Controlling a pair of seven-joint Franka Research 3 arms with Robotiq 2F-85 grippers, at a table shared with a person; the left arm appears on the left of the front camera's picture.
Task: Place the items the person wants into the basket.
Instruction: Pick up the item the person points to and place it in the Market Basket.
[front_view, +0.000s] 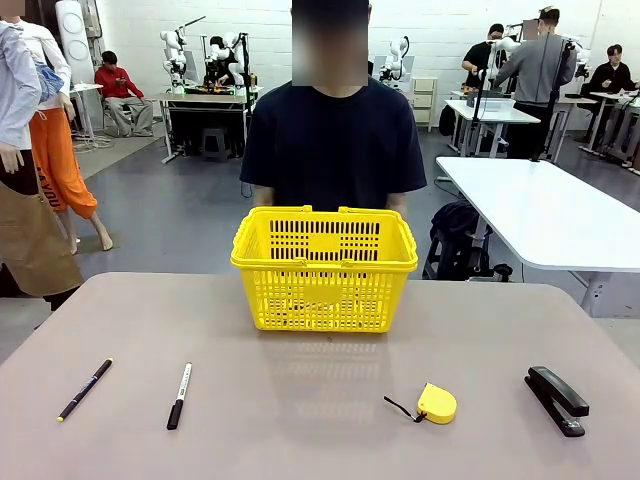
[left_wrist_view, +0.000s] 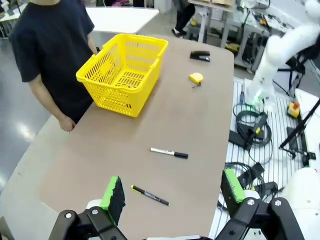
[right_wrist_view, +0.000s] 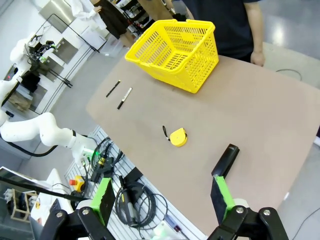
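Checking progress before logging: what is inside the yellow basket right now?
In the basket, the floor seen from both wrist views looks bare. Its walls cover part of that floor, so a small item could lie hidden.

Person (front_view: 333, 150), hands hidden behind basket (front_view: 324, 262) from front, marker (front_view: 179, 395) print illegible
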